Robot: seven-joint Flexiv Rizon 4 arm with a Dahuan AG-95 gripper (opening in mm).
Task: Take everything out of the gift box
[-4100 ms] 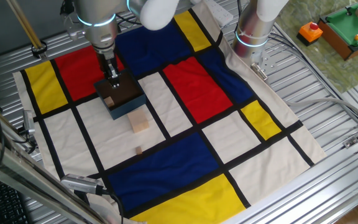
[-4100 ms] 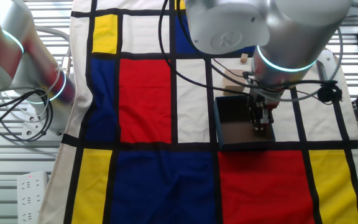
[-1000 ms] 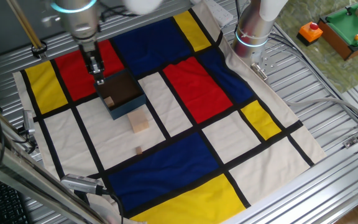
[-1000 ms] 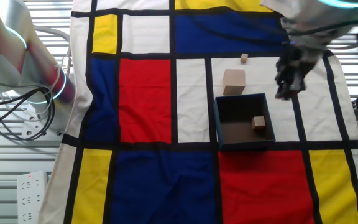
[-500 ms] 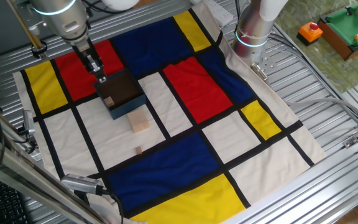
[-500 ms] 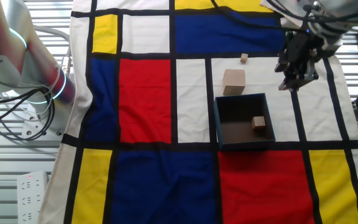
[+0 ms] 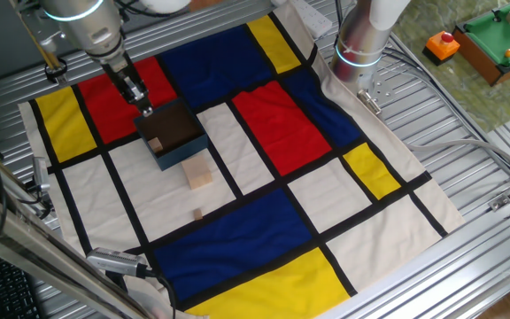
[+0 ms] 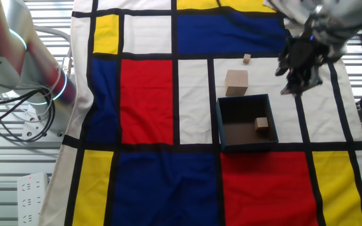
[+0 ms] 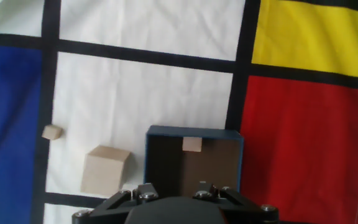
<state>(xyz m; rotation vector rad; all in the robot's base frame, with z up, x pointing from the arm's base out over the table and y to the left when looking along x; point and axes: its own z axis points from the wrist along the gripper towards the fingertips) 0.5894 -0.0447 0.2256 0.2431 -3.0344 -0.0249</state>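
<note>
- I cannot tell how the jaws stand: in both fixed views the gripper [image 7: 142, 105] is a small dark shape, and the hand view shows only the black housing at its bottom edge, with no fingertips.
- I see nothing between the fingers, though at this size I would not swear to it.
- In the other fixed view the gripper [image 8: 298, 75] hangs above the cloth [image 8: 149, 88], off to one side of the box [image 8: 247, 148] and apart from it, over a white panel.
- In one fixed view the tip sits near the box's [image 7: 184, 151] far corner, by the red panel.
- The box stands upright and open on the cloth, blue-grey outside, dark brown inside.
- One small block [image 8: 261, 123] lies inside the box, close to a wall; I see it in the hand view too [image 9: 192, 144].
- A pale cube [image 8: 236, 82] rests on the white panel just beside the box, outside it [image 9: 104, 170].
- A tiny block [image 8: 247, 58] lies on the same white panel, beyond the cube and apart from it [image 9: 52, 132].
- A second arm's base [image 7: 359, 44] stands at the cloth's far edge, well apart from the box.
</note>
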